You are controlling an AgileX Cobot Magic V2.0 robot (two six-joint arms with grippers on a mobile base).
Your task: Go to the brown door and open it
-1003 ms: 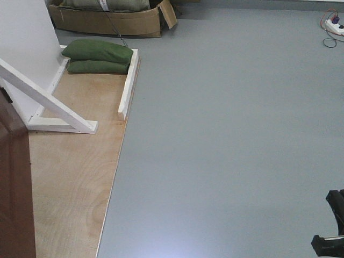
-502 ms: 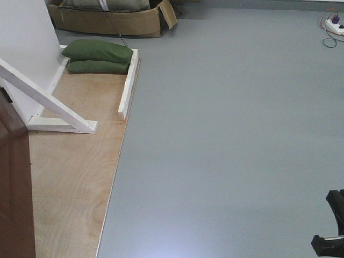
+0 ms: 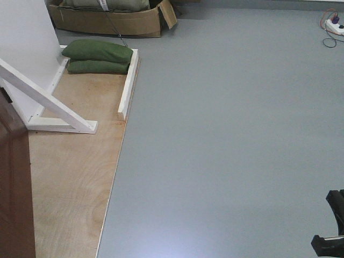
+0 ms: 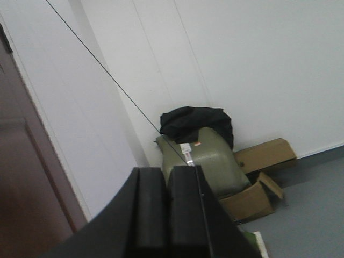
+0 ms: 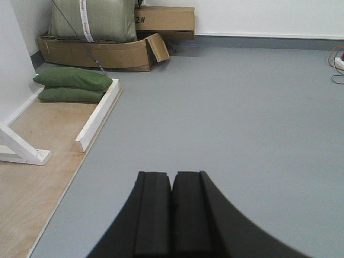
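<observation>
Brown door (image 3: 13, 188) at 9 o'clock, handle unseen; left gripper (image 4: 167, 212) and right gripper (image 5: 172, 215) pressed together, empty; turning in could clip white brace (image 3: 48, 105).

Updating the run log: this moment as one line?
stage: handle not yet grasped | brown door: front view's left edge, handle unseen | left hand: shut, empty | right hand: shut, empty

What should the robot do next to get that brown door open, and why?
Probably swing left toward the brown door: it shows only at the front view's left edge, with no handle in view. The left gripper and right gripper are both shut and touch nothing.
</observation>
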